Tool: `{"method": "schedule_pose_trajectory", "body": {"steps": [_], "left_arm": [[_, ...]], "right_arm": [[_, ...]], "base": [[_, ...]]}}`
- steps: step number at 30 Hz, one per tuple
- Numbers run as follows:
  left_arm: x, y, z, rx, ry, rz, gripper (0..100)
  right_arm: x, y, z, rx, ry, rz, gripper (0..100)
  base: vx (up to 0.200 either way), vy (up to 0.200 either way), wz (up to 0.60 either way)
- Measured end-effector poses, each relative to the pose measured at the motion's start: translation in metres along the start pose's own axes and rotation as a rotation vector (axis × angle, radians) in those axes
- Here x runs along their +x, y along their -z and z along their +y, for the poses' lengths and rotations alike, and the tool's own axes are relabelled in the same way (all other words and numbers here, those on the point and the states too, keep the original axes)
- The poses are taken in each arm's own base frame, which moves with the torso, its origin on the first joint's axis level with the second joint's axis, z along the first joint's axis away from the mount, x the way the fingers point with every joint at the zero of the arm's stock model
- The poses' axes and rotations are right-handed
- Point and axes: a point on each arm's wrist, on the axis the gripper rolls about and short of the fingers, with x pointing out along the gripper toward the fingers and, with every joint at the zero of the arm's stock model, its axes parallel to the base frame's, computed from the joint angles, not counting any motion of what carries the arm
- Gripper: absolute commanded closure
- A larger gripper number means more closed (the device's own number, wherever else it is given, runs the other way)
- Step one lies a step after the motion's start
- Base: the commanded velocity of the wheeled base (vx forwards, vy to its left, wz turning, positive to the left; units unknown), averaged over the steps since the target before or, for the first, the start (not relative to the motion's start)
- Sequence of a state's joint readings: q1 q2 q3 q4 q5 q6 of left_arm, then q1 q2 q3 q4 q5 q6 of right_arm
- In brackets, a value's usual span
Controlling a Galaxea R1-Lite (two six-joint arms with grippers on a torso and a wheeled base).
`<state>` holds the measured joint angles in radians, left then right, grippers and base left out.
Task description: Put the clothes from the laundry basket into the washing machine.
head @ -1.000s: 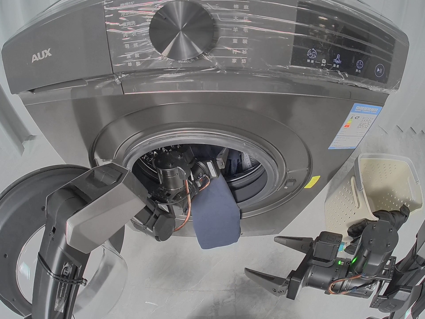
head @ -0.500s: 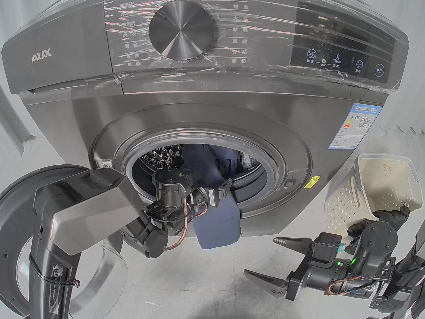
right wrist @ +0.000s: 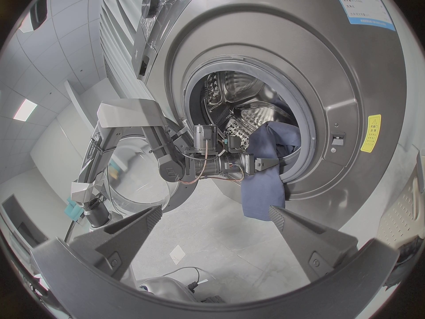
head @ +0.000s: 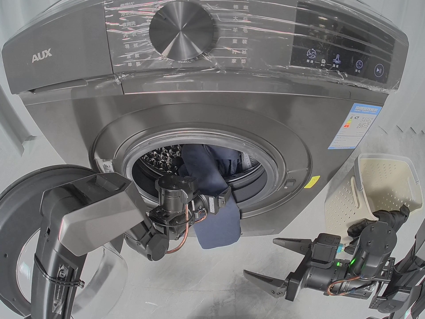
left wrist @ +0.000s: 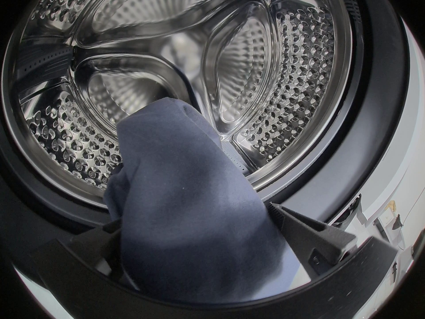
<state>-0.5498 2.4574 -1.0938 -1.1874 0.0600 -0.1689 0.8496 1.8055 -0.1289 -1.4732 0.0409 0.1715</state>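
The washing machine (head: 212,111) stands open. A navy garment (head: 217,220) straddles its door rim, its long axis running from the drum out and down the front. The left fingers (left wrist: 310,240), spread wide at that rim, flank the cloth without gripping it. The right fingers (head: 294,243), wide and empty, hang well off to the rim's lower right.

navy garment (right wrist: 264,187) hangs over washer (right wrist: 354,89) rim (half out).

navy garment (head: 212,200) drapes across drum opening (head: 248,180).
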Motion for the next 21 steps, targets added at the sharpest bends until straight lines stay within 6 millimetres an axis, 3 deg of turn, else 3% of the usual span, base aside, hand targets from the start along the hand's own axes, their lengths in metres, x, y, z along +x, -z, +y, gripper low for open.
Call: {"method": "schedule_pose_trajectory", "body": {"steps": [1,11,21], "left_arm": [[0.002,0.001,0.000,0.000,0.001,-0.001,100],[0.017,-0.006,0.001,-0.033,0.003,-0.045,100],[0.038,-0.060,0.005,-0.101,-0.043,-0.298,100]], "right_arm": [[0.000,0.000,0.000,0.000,0.000,0.000,0],[0.000,0.000,0.000,0.000,0.000,-0.001,0],[0.000,0.000,0.000,0.000,0.000,-0.001,0]], "base": [[0.000,0.000,0.00],[0.000,0.000,0.00],[0.000,0.000,0.00]]}}
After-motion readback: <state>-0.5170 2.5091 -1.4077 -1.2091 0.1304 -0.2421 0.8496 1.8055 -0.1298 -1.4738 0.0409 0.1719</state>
